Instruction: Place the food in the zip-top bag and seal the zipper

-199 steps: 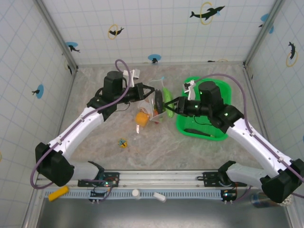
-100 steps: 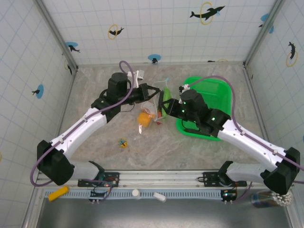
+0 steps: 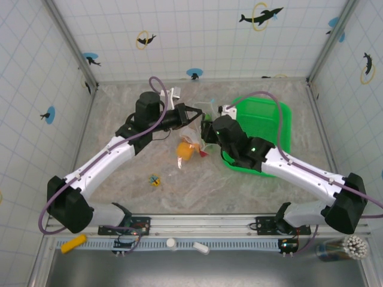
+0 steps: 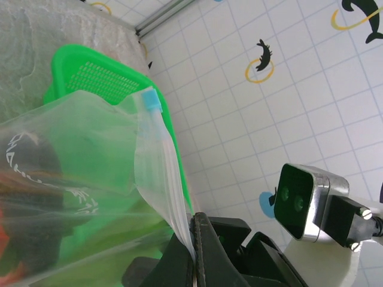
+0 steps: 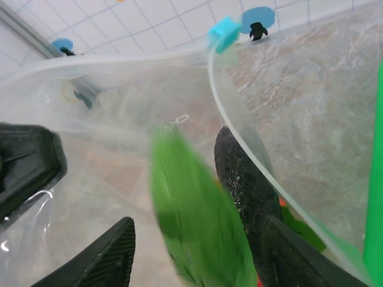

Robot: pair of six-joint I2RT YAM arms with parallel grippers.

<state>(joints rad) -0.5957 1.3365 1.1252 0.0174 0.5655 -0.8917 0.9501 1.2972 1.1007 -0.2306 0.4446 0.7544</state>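
Looking maybe halfway: pinching the zip-top bag (image 4: pixel 78 155) by its zipper (image 4: pixel 161 161) in the pressed-together left end effector (image 4: pixel 194 230), hanging it over the desk (image 3: pixel 227 185) just left of the green basket (image 3: pixel 275 119), feeding a light green piece (image 5: pixel 185 197) in between the spread right end effector (image 5: pixel 200 245) fingers, sealing not yet done.

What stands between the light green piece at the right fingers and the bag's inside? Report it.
Nothing visible. The light green piece hangs between the right gripper's spread fingers at the zip-top bag's open mouth, which the left gripper pinches by its zipper. A dark green piece lies beside it, not across its way.
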